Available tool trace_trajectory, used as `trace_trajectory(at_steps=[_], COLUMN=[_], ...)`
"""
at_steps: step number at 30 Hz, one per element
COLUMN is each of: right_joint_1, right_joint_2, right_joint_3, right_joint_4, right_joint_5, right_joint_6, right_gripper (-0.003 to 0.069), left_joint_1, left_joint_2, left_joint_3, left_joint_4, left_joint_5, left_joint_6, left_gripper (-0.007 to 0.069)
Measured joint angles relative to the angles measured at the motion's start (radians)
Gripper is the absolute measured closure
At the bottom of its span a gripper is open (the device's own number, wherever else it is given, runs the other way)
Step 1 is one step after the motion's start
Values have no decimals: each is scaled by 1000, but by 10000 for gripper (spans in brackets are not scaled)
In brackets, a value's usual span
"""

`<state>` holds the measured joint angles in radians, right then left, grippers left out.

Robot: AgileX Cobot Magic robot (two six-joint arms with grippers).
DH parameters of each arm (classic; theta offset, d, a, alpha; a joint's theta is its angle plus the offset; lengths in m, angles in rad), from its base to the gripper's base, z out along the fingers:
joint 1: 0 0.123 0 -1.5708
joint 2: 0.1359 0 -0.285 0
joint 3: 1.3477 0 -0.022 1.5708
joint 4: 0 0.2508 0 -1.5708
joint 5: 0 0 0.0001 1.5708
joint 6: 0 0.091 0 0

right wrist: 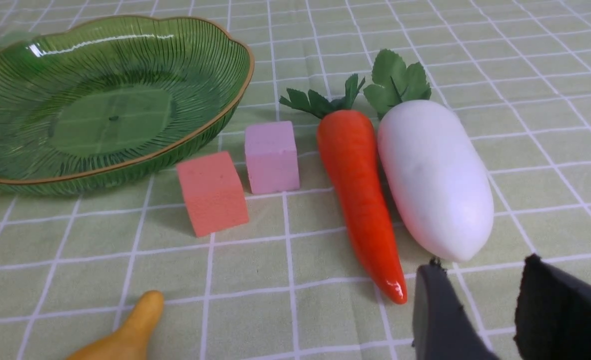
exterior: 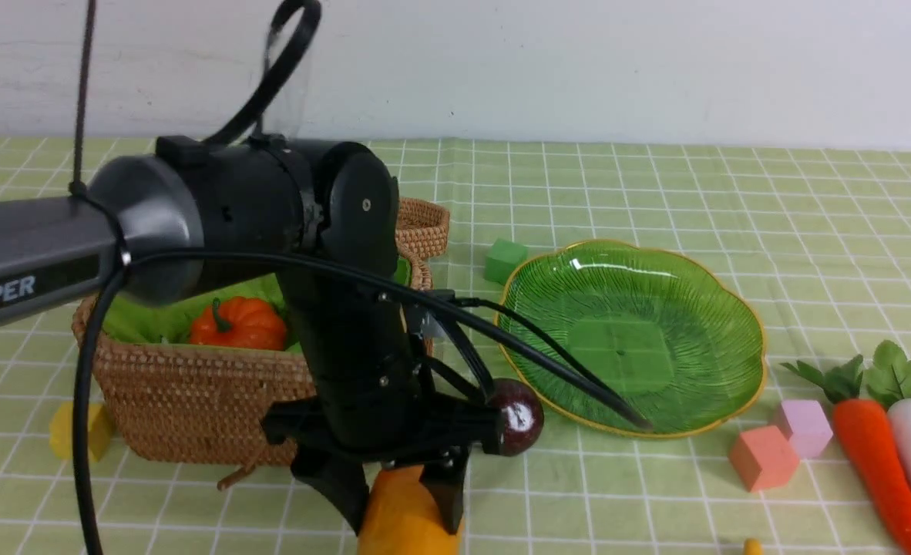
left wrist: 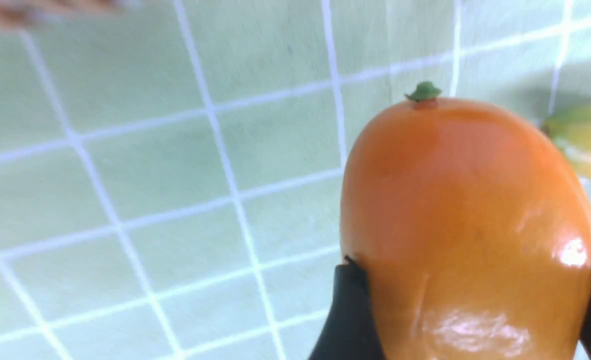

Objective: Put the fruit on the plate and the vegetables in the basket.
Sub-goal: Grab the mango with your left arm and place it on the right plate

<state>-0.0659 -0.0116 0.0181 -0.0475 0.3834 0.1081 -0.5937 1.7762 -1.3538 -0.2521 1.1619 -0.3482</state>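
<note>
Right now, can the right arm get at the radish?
Probably yes: the open, empty right claw sits just short of the radish, with nothing between them; the carrot lies alongside, not in the way.

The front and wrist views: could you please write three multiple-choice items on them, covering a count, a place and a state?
1. How many foam cubes lie between the plate and the carrot? A one; B two; C four.
2. Where is the pumpkin? A on the plate; B in the basket; C beside the carrot.
3. What does the left gripper hold? A nothing; B the carrot; C the mango.
Answers: 1 B, one salmon and one pink cube sit there; 2 B, it sits inside the wicker rim; 3 C, its fingers flank the mango.
</note>
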Motion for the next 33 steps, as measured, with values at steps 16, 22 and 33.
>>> trace_trajectory(at_steps=[16, 22, 33], right_joint_1=[0, 0, 0], right_joint_2=[0, 0, 0], right_joint_3=[0, 0, 0], right_joint_4=[0, 0, 0], right_joint_5=[0, 0, 0], right_joint_6=[0, 0, 0], right_gripper=[419, 419, 419], left_joint_1=[0, -1, -10], left_joint_2=[13, 202, 537], left_joint_3=[-391, -744, -929], left_joint_4=[41, -23, -23], left_joint_5=[36, 47, -125], left_joint_6=[145, 224, 293], left_gripper=[96, 96, 96])
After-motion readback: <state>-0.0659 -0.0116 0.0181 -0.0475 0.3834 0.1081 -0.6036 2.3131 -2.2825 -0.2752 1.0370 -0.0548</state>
